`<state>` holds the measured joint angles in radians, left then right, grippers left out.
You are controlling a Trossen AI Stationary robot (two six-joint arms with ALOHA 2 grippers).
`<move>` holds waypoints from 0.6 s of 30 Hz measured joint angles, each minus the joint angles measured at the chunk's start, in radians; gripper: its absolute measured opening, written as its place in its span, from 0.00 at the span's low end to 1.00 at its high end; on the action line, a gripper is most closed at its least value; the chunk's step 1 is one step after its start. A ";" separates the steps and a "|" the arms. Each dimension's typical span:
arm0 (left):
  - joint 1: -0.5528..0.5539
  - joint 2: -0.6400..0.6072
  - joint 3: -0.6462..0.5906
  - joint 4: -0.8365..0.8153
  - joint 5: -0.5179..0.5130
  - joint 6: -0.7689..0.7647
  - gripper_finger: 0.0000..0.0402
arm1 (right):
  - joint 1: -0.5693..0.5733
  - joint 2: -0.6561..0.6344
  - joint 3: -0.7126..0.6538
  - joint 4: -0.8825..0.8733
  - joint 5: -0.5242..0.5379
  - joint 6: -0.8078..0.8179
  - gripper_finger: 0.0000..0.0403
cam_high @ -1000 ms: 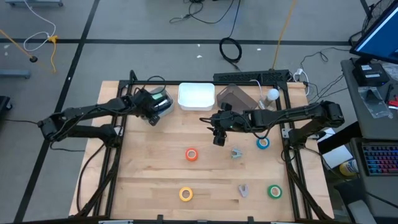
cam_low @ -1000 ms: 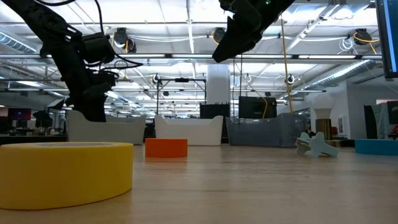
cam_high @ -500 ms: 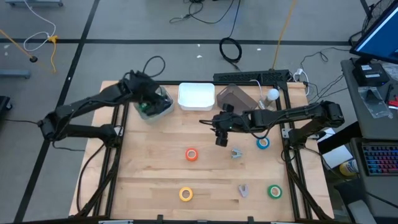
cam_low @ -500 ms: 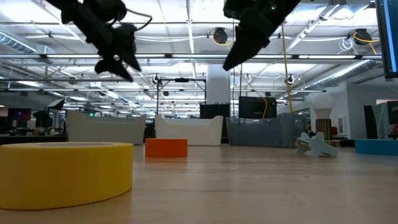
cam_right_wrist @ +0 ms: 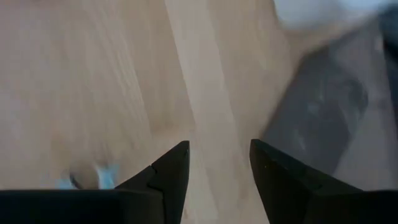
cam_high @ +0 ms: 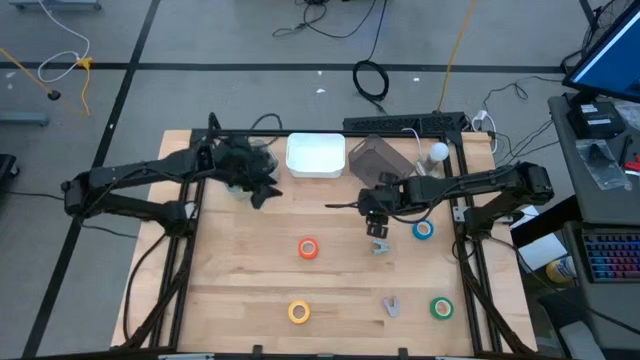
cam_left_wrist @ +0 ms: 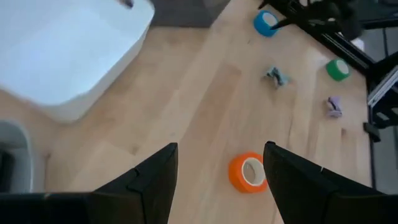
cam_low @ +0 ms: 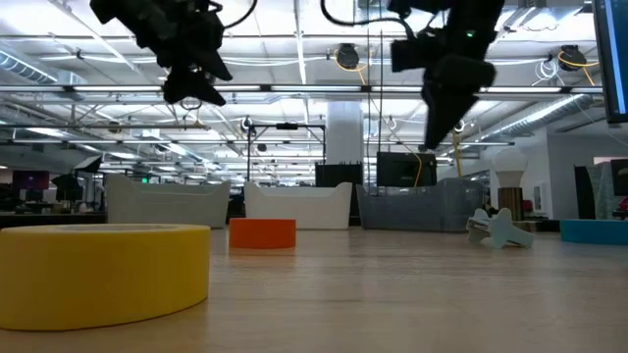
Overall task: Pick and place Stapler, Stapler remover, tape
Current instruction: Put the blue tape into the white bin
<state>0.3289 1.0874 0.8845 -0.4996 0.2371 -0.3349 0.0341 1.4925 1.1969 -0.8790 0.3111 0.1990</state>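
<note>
The right pincer [cam_high: 379, 229], open and empty, hangs just above the pale staple remover [cam_high: 380, 246]; a skewed descent could knock it aside.

white tray [cam_high: 316, 156] beside grey box [cam_high: 375, 157].

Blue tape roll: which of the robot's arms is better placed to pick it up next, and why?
Right. The right gripper, open and empty, hangs near the blue tape roll; the left gripper is across the table by the white bin.
</note>
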 joint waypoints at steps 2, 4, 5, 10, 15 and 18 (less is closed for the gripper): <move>-0.042 0.000 0.000 0.030 -0.046 0.001 0.59 | 0.000 0.000 0.000 -0.083 0.000 0.029 0.39; -0.077 0.000 0.000 0.077 -0.086 0.001 0.59 | 0.000 0.000 0.000 -0.164 -0.001 0.056 0.39; -0.091 0.000 0.000 0.097 -0.098 0.001 0.59 | 0.000 0.000 0.000 -0.206 -0.001 0.070 0.39; -0.142 0.000 0.000 0.175 -0.108 0.016 0.59 | 0.015 0.000 0.000 -0.379 -0.075 0.104 0.38; -0.176 0.000 0.000 0.215 -0.116 0.018 0.59 | 0.059 0.000 0.000 -0.469 -0.158 0.108 0.38; -0.192 0.000 0.000 0.244 -0.118 0.032 0.59 | 0.089 -0.016 -0.006 -0.502 -0.158 0.134 0.39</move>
<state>0.1368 1.0878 0.8841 -0.2556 0.1194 -0.3028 0.1236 1.4762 1.1906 -1.3809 0.1532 0.3333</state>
